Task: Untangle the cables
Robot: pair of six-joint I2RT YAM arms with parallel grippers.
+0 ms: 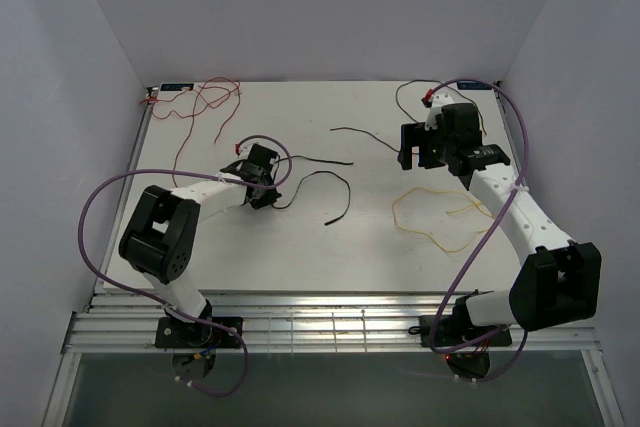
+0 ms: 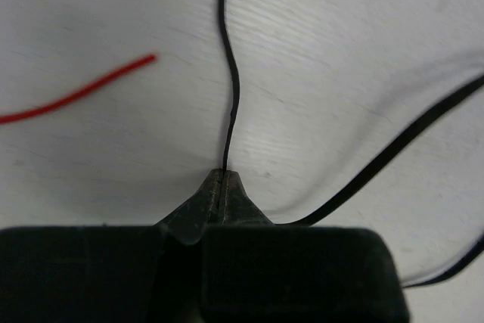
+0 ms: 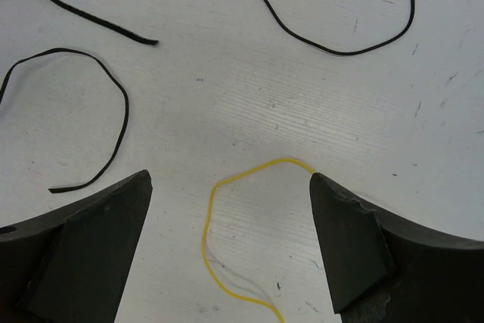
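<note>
In the left wrist view my left gripper (image 2: 223,175) is shut on a thin black cable (image 2: 231,88), which rises straight out from between the fingertips. From above, the left gripper (image 1: 262,175) is left of centre, and that black cable (image 1: 325,161) trails to its right and loops back. The red cable (image 1: 205,102) lies tangled at the back left, with its end (image 2: 76,94) near the left gripper. A second black cable (image 1: 362,134) lies mid-table. My right gripper (image 1: 420,159) is open and holds nothing. It hovers with the yellow cable (image 3: 215,194) on the table between its fingers.
The yellow cable (image 1: 440,217) loops beside the right forearm. Thick purple hoses (image 1: 100,237) arch off both arms. A dark wire sits at the back right. White walls enclose the table on three sides.
</note>
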